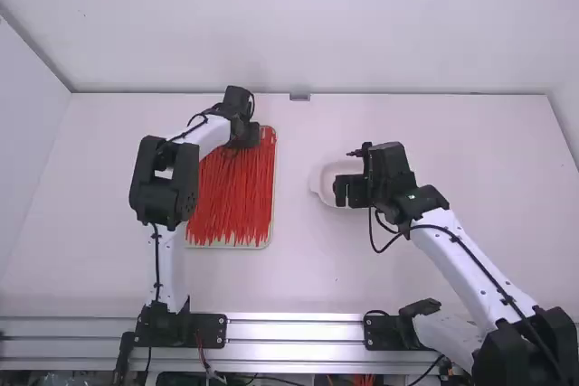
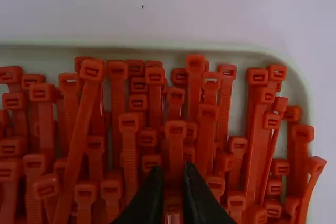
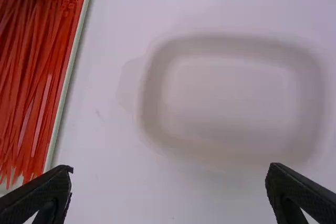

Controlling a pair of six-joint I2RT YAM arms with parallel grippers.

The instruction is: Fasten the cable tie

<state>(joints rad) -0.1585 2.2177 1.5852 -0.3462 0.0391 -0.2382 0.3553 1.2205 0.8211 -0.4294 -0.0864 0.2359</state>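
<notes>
Left gripper (image 2: 171,176) pinches one cable tie (image 2: 175,148) in the tray (image 2: 157,51) (likely singling it out); right gripper (image 3: 169,171) hangs spread wide over the dish (image 3: 231,98), probably waiting.

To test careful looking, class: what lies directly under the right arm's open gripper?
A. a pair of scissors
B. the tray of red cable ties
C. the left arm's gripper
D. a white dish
D: in the right wrist view the white dish lies below the right gripper, whose fingers stand wide apart, while the red cable ties lie off to one side.
</notes>
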